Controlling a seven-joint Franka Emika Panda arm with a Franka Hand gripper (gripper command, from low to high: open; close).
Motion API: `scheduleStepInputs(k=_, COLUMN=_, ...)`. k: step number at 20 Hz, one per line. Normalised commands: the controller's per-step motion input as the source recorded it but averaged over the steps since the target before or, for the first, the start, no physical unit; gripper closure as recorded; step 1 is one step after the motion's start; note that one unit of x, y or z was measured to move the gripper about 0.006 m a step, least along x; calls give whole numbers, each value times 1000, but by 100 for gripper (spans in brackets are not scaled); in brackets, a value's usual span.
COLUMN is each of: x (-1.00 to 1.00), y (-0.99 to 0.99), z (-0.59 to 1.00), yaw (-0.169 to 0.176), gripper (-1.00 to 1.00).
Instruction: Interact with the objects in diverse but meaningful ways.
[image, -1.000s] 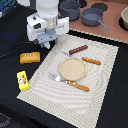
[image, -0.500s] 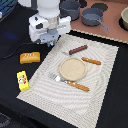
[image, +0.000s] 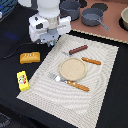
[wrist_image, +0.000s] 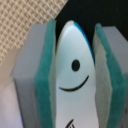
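In the wrist view a white fish shape (wrist_image: 74, 75) with a black dot eye and a curved smile stands between two teal pads (wrist_image: 50, 75), pressed on both sides; my gripper (wrist_image: 75, 80) is shut on it. In the exterior view the white arm head (image: 49, 25) hangs over the back left of the woven placemat (image: 45, 90), and the fish's tip shows under it. A dark brown sausage (image: 78, 49) lies on the mat's far side. The orange bread loaf (image: 29, 57) and the yellow carton (image: 22, 80) lie on the black table at the exterior view's left.
A tan plate (image: 73, 68) sits mid-mat. An orange-handled knife (image: 91, 61) lies beyond the plate and an orange-handled fork (image: 70, 83) lies in front of it. Grey pots (image: 92, 18) stand on a brown board at the back.
The arm head has shifted only slightly over the mat's back left corner. The foods, plate and cutlery lie where they were.
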Motion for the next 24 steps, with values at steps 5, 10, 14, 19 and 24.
scheduleStepInputs(k=5, x=31, y=-83, z=1000, yaw=0, gripper=100)
scheduleStepInputs(k=10, x=667, y=-370, z=1000, yaw=-9, gripper=100)
scheduleStepInputs(k=14, x=816, y=-514, z=1000, yaw=-27, gripper=100)
scheduleStepInputs(k=19, x=816, y=-500, z=979, yaw=-29, gripper=100)
scheduleStepInputs(k=24, x=784, y=-526, z=737, yaw=-18, gripper=100)
